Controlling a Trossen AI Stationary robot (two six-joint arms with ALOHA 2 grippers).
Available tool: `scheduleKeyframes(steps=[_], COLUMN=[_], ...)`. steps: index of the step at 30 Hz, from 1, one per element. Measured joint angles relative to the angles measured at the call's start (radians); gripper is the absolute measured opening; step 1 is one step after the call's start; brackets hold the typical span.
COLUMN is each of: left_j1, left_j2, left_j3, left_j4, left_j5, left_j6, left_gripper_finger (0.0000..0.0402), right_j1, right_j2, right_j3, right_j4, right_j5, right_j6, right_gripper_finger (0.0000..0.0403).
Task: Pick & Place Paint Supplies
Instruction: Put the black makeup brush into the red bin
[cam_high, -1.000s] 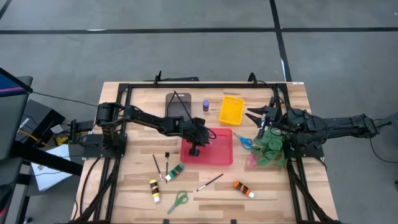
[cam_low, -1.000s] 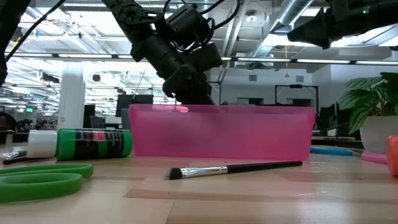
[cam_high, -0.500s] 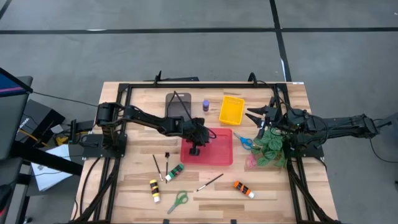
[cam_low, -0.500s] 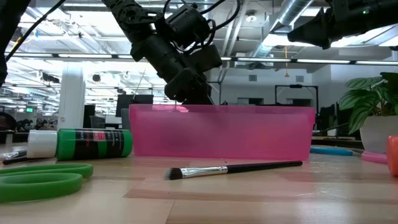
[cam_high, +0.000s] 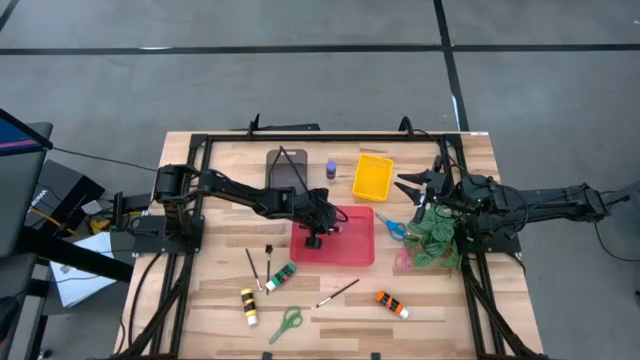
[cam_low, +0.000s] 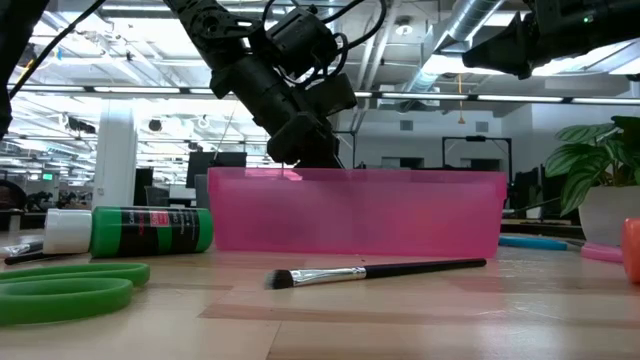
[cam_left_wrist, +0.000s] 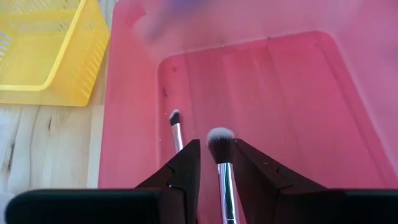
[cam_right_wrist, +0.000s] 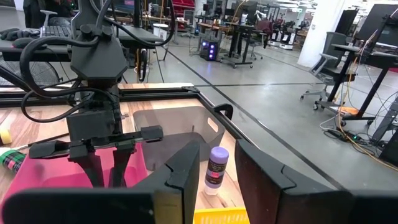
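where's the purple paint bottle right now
In the high view the purple paint bottle stands near the table's far edge, between the grey tray and the yellow tray, just beyond the red tray.
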Motion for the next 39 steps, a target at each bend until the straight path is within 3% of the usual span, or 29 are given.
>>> scheduleKeyframes(steps=[13,20,39], left_j1=[-0.005,-0.009,-0.009], left_j2=[-0.06,-0.214,-0.814], left_j3=[0.002,-0.008,-0.511], left_j4=[-0.031,-0.241,-0.279], left_j5=[0.001,0.005,0.012], left_j6=[-0.018,-0.129,-0.597], left_gripper_finger=[0.0086,0.0086,0.0086], right_j1=[0.0,0.0,0.0], right_j2=[0.0,0.0,0.0], right_j3=[0.0,-0.001,-0.001], right_j4=[-0.001,-0.005,-0.01], right_j5=[0.0,-0.001,-0.001], right_j6=[0.0,0.0,0.002], right_gripper_finger=[0.0098,0.0098,0.0098])
